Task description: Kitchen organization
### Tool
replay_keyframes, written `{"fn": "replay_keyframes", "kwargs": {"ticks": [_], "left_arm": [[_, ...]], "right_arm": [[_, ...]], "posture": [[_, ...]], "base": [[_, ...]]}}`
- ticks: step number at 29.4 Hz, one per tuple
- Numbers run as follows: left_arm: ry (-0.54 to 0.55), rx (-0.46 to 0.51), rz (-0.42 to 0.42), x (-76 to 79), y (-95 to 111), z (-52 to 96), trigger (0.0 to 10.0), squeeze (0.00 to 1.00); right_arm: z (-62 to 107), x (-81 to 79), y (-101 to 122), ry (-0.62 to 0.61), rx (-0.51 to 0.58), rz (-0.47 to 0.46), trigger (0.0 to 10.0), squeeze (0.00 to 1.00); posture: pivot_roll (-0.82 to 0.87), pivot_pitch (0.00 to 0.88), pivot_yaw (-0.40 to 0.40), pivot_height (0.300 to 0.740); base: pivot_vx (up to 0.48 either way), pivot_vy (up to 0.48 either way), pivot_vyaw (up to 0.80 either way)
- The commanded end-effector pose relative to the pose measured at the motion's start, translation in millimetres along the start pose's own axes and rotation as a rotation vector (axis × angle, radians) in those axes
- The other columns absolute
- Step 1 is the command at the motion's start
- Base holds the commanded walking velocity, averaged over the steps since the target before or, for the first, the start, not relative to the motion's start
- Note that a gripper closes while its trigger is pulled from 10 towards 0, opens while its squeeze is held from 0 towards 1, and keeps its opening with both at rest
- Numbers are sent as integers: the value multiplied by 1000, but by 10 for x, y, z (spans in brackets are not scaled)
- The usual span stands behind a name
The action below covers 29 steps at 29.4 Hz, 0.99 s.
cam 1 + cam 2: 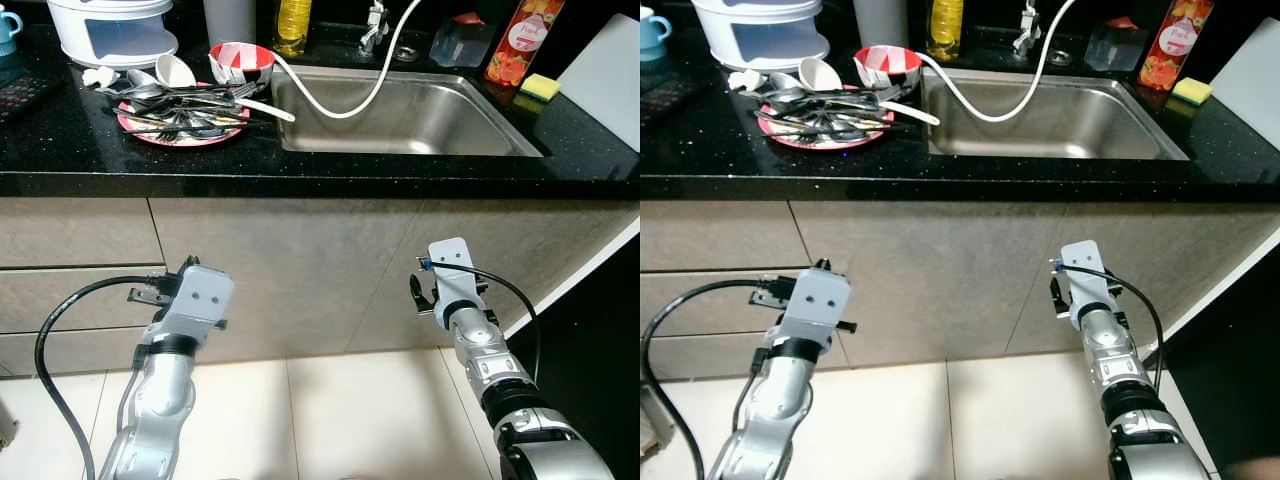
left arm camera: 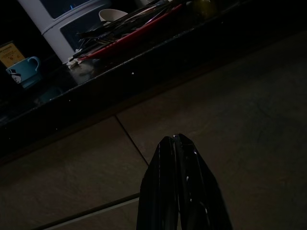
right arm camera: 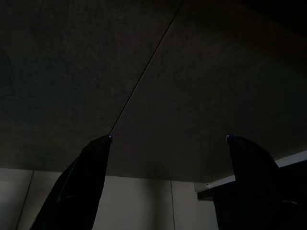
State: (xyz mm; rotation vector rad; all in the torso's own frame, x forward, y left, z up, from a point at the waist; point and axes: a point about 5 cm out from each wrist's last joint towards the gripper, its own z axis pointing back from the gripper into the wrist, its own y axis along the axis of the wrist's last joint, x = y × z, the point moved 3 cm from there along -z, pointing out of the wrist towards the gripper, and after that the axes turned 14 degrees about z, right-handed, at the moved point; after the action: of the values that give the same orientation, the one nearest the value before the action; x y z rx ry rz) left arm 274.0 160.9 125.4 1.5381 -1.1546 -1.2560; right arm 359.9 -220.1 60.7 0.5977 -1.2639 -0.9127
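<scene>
A pink plate [image 1: 152,136] heaped with dark cutlery and a white ladle sits on the black counter [image 1: 300,170], left of the steel sink [image 1: 440,115]. Behind the plate a red bowl [image 1: 242,62] holds crumpled paper. A white hose [image 1: 350,105] loops into the sink. Both arms are held low in front of the grey cabinet doors, below the counter edge. My left gripper [image 2: 176,140] is shut with nothing in it, and the plate [image 2: 129,36] shows above it on the counter. My right gripper [image 3: 168,138] is open and empty, facing a cabinet door seam.
A white lidded container [image 1: 112,30] and a blue mug [image 1: 8,30] stand at the back left. A yellow bottle [image 1: 292,25], a clear tub [image 1: 462,42], a red juice bottle [image 1: 520,40], a sponge [image 1: 540,87] and a white board [image 1: 605,75] ring the sink. Pale floor tiles lie below.
</scene>
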Motion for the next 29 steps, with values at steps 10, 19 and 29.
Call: {"fn": "replay_keyframes", "kwargs": {"ticks": [10,19,29], "left_arm": [[-13,-11,-2,36,-32,16,10000,0],[-14,-9,-2,33,-30,4,10000,0],[-15,-7,-2,33,-29,-7,10000,0]], "right_arm": [[1,37,-42,-11,-14,-8,10000,0],[-1,42,-38,-14,-14,-8,10000,0],[-2,49,-37,-19,-14,-9,10000,0]], "posture": [[198,22,-104,740],[195,18,-103,740],[193,18,-102,740]], "base": [[0,0,0],[0,0,0],[0,0,0]]}}
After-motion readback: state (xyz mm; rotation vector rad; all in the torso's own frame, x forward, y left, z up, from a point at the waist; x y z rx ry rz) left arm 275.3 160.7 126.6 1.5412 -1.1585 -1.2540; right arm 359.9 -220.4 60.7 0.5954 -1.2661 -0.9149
